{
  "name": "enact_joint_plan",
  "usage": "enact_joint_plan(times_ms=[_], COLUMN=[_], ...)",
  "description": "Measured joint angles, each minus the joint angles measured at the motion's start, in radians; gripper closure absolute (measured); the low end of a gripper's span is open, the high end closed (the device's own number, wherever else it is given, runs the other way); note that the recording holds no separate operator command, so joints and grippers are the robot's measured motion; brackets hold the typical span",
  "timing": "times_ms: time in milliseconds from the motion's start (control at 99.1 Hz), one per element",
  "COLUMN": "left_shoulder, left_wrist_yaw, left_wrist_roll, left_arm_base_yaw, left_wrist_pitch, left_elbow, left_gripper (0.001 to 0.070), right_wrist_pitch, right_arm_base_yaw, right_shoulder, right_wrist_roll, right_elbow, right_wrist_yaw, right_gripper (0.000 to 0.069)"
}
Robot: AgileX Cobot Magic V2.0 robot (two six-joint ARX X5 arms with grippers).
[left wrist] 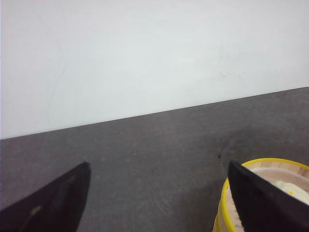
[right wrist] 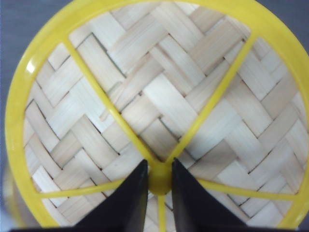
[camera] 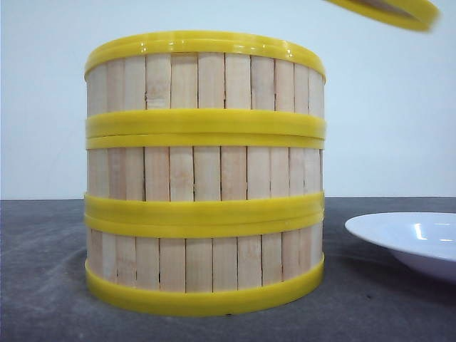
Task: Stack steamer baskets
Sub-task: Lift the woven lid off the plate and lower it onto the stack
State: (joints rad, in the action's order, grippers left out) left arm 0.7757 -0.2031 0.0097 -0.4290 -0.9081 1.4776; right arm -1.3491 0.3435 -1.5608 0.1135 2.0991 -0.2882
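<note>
Three steamer baskets stand stacked on the dark table: bottom (camera: 205, 263), middle (camera: 205, 171), top (camera: 205, 78). All have pale slat walls and yellow rims. In the right wrist view my right gripper (right wrist: 159, 164) is shut on the yellow centre knob (right wrist: 159, 180) of a flat woven lid (right wrist: 159, 92). That lid's yellow edge (camera: 399, 11) hangs in the air up and to the right of the stack. My left gripper (left wrist: 159, 166) is open over bare table. One of its fingers (left wrist: 260, 203) overlaps the rim of a basket (left wrist: 273, 162) with something pale inside.
A white plate (camera: 420, 242) sits on the table to the right of the stack. A pale wall runs behind the dark grey tabletop (left wrist: 159, 140).
</note>
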Motion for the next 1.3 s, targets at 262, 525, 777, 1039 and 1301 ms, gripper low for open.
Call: enact_joint_plan(times_ms=[262,525,777,1039,1301], left_shoulder=[-0.003,-0.013,-0.026,-0.026,-0.026], left_wrist_yaw=[0.000,0.000,0.000,0.000,0.000], left_wrist_roll=[0.000,0.000,0.000,0.000,0.000], left_arm_base_yaw=[0.000,0.000,0.000,0.000,0.000], left_wrist_pitch=[0.000,-0.002,-0.008,-0.008,-0.008], left_elbow=[0.000,0.000,0.000,0.000,0.000], left_gripper=[0.0167,0.0167,0.0167,0.0167,0.0167], right_wrist_pitch=[-0.002,-0.002,-0.002,-0.002,-0.002], right_arm_base_yaw=[0.200,0.319,0.328,0.338,0.391], right_shoulder=[-0.126,-0.217,-0.274,-0.279,-0.281], right_wrist_roll=[0.023,0.025,0.025,0.024,0.018], right_elbow=[0.002,-0.001,-0.001,-0.002,-0.006], right_wrist_yaw=[-0.049,-0.051,-0.027,-0.022,0.014], right_gripper=[0.0636,0.0636,0.0637,0.0638,0.0638])
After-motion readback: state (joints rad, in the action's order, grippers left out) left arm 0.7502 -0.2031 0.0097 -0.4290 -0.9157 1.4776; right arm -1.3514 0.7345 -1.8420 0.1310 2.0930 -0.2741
